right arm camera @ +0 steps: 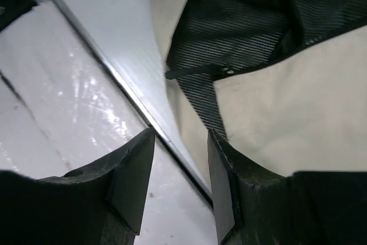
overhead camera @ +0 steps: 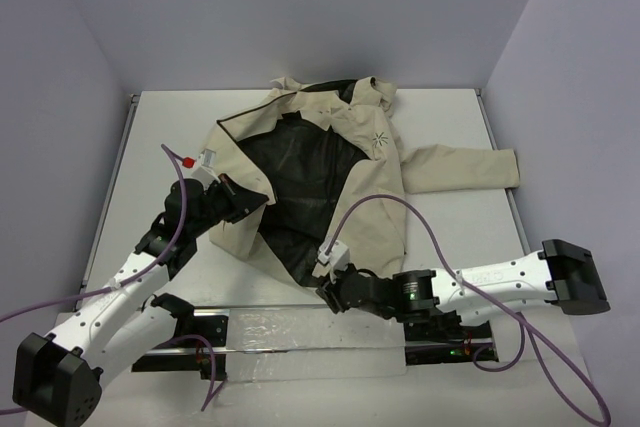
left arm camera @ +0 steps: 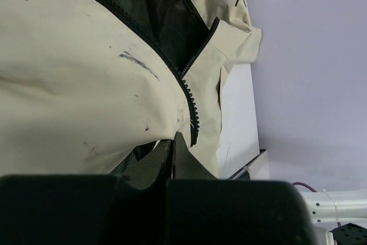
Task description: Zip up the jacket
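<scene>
The beige jacket (overhead camera: 372, 182) lies unzipped on the white table, its black mesh lining (overhead camera: 300, 177) showing and a star logo (overhead camera: 379, 140) on the chest. My left gripper (overhead camera: 248, 203) sits at the jacket's left front panel, shut on the fabric edge beside the dark zipper teeth (left arm camera: 192, 113). In the left wrist view the closed tips (left arm camera: 173, 139) meet the beige cloth (left arm camera: 86, 73). My right gripper (overhead camera: 325, 282) stands open at the bottom hem, near the table's front edge. Nothing is between its fingers (right arm camera: 180, 136); the hem and lining (right arm camera: 241, 21) lie just beyond them.
One sleeve (overhead camera: 470, 167) stretches out to the right. A metal strip (right arm camera: 132, 96) runs along the table's near edge, with a shiny plastic sheet (overhead camera: 300, 337) below it. Purple cables (overhead camera: 425, 232) loop over the right arm. Grey walls close in three sides.
</scene>
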Available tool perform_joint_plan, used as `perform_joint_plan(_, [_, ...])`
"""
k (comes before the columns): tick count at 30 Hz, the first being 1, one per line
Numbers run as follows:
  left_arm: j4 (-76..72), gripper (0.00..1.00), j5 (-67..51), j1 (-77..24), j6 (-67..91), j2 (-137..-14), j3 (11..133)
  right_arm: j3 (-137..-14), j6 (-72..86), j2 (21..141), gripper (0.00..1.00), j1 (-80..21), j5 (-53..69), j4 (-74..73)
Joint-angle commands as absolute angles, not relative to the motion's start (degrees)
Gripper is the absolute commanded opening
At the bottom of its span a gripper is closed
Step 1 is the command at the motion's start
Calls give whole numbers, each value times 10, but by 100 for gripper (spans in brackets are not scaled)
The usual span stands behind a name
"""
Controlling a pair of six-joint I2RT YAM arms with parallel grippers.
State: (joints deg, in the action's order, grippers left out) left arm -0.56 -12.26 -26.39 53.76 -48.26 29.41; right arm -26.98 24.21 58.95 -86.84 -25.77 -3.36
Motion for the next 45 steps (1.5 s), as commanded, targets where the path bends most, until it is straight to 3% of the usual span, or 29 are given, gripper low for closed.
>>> perform_joint_plan(1, [-25,0,-120,-259,531,-478,305,-301,271,571,50,-846,-314,-93])
perform_joint_plan(6, [-26,0,-121,-260,531,-480,305,-357,367,613,51,-732,-239,-168])
perform_joint_plan(10, [-30,0,-122,-260,535,-481,303,-426,473,692,53,-711,-211,-212])
perform_joint_plan(13, [-29,0,-121,-260,536,-475,302,-429,531,732,64,-711,-192,-198])
perform_joint_plan(17, [-23,0,-122,-260,533,-474,305,-433,565,756,64,-704,-193,-200])
perform_joint_plan(37, [-2,0,-118,-260,520,-462,320,-457,569,885,52,-668,-128,-181])
perform_joint_plan(42, [-2,0,-118,-259,521,-461,318,-446,573,894,46,-649,-113,-172])
perform_joint_plan(45, [-4,0,-119,-260,522,-463,317,-444,574,901,35,-644,-108,-171])
